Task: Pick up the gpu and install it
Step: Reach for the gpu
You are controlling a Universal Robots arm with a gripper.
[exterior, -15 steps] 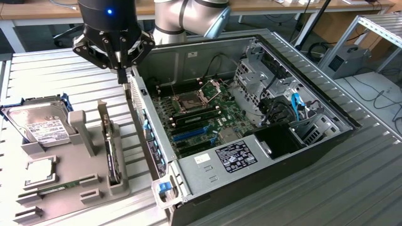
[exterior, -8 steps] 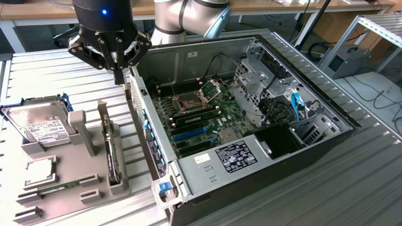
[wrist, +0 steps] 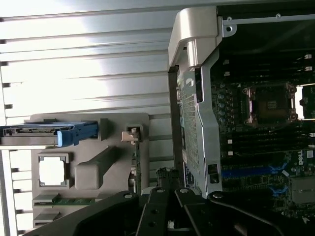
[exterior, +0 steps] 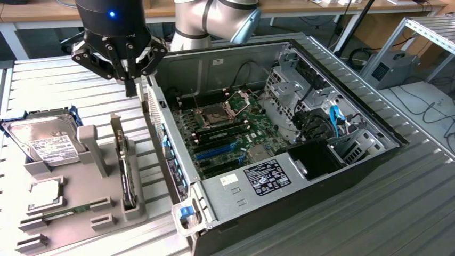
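Note:
The gpu [exterior: 125,166] is a thin dark card standing on edge in a slot of the grey holder [exterior: 82,210] at the exterior view's left. In the wrist view the gpu [wrist: 139,169] appears edge-on, with its metal bracket end [wrist: 132,133] at the holder's rim. My gripper [exterior: 131,88] hangs above the slatted table past the holder's far end, close beside the open computer case [exterior: 235,189]. Its fingers [wrist: 158,209] are shut together with nothing between them. It is apart from the gpu.
In the holder also rest a silver hard drive [exterior: 46,141] in a blue frame, a square processor chip [exterior: 46,194] and a green memory stick [exterior: 63,215]. The case lies on its side with the motherboard [exterior: 227,128] exposed; blue slots [exterior: 217,152] show.

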